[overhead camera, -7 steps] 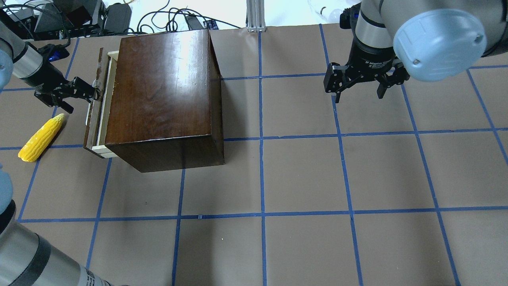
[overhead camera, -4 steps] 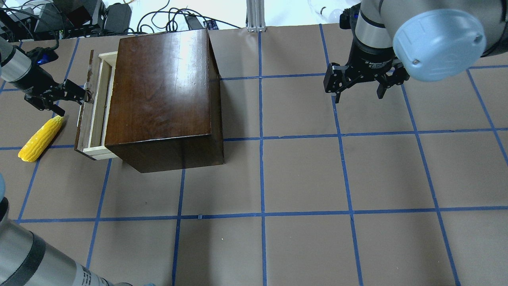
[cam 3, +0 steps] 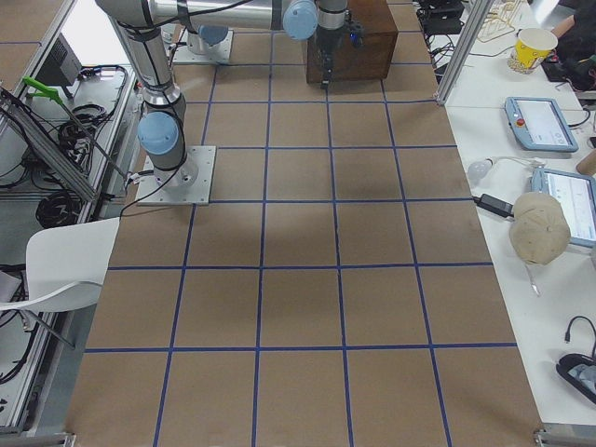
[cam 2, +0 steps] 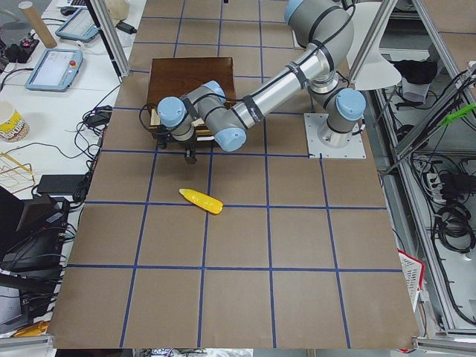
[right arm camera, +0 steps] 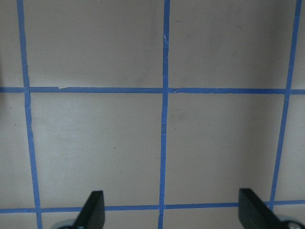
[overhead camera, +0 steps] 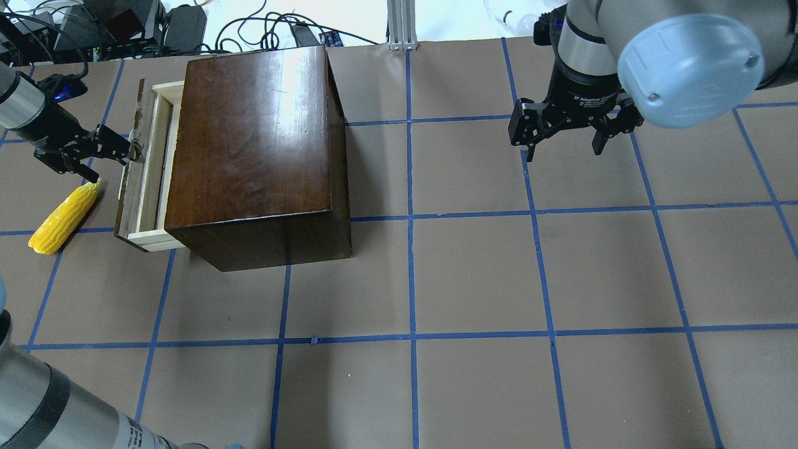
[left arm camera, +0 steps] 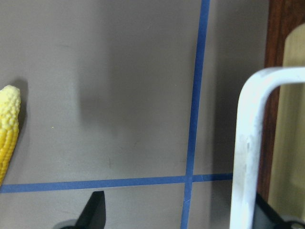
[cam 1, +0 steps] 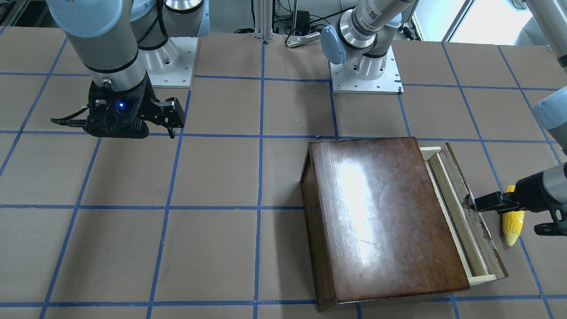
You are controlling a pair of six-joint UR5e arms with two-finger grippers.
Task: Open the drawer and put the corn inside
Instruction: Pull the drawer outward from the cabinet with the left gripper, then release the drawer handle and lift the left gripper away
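The glossy dark-brown wooden box (overhead camera: 249, 143) stands at the back left of the table. Its drawer (overhead camera: 148, 168) of pale wood sticks partly out on the box's left side, dark front panel outward. My left gripper (overhead camera: 111, 163) is open. In the left wrist view (left arm camera: 181, 214) the drawer's white handle (left arm camera: 248, 143) sits between the fingers, close to the right one. The yellow corn (overhead camera: 65, 215) lies on the table just left of the drawer, its tip close to the gripper. It also shows in the left wrist view (left arm camera: 7, 129). My right gripper (overhead camera: 564, 146) is open and empty above the back right of the table.
The table (overhead camera: 474, 280) is covered in brown paper with a grid of blue tape. Cables and equipment (overhead camera: 124, 25) lie beyond the back edge, behind the box. The robot bases (cam 1: 363, 75) stand at the table's near side.
The drawer has slid further out to the left, and my left gripper has moved left with its handle. The corn and the right arm have not moved.
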